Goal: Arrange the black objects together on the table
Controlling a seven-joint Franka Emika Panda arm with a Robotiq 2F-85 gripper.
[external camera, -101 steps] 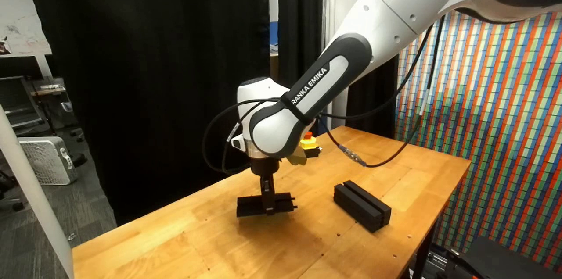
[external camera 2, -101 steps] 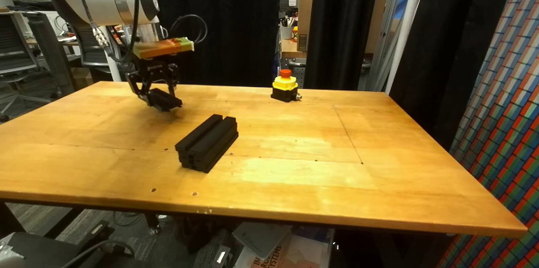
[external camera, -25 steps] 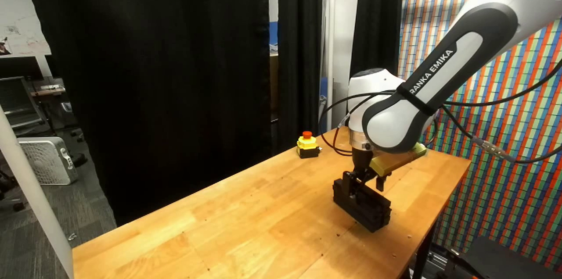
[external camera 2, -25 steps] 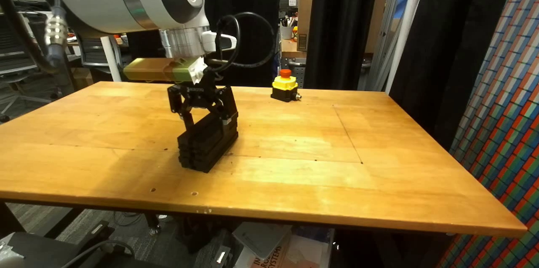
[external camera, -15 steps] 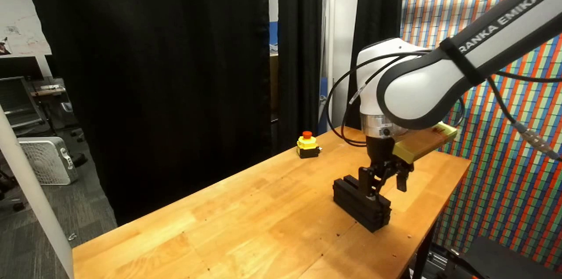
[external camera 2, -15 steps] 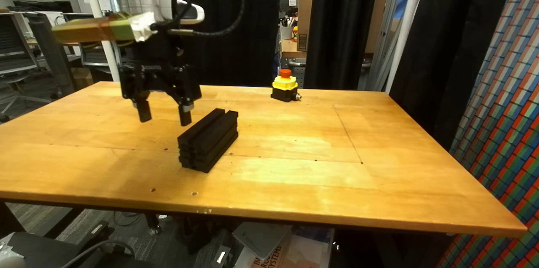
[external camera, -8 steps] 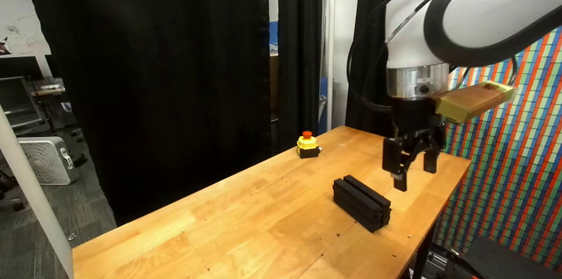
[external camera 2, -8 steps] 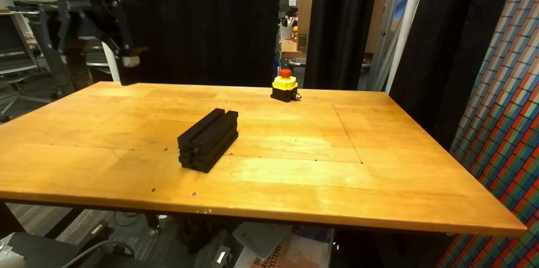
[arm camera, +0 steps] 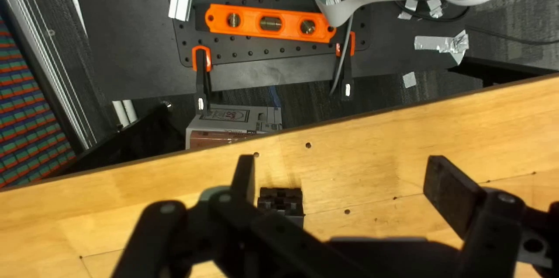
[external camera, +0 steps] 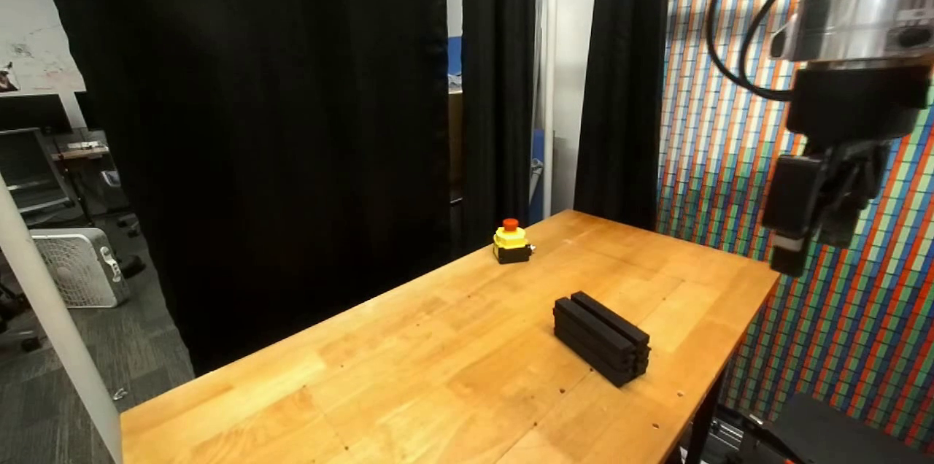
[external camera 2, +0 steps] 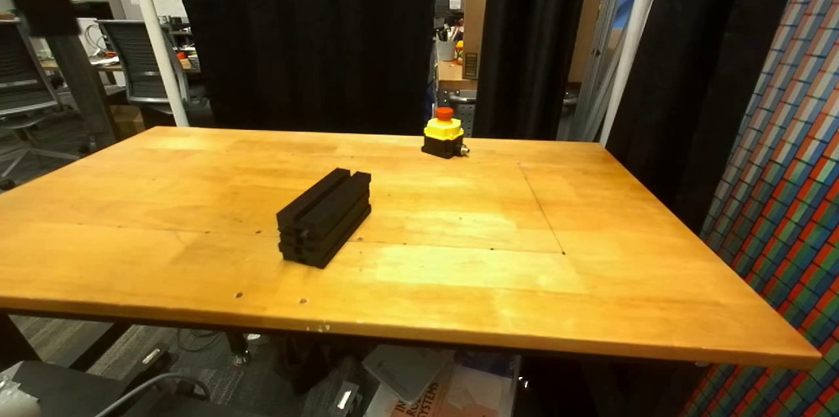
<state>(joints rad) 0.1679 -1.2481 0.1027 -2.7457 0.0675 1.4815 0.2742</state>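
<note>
Black bars stacked, we withdrew our gaping tool toward two o'clock in an exterior view, task likely done.

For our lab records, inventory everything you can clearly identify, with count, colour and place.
Table: one, light-brown wood, in all views
Bars: several, exact count unclear, black, stacked together on the table
Emergency-stop button: one, yellow, red and black, on the table
Curtains: several, black, behind the table
Patterned backdrop: one, multicoloured, beside the table
Box fan: one, white, on the floor
Office chairs: at least two, dark, background
Cardboard box: one or more, brown, background
Perforated board: one, black, beyond the table's edge
Spirit level: one, orange, over the perforated board
Clamps: two, orange and black, at the perforated board's edge
Robot arm: one, white and silver, raised, mostly out of view
Gripper: one, black, open, apart from the bars
</note>
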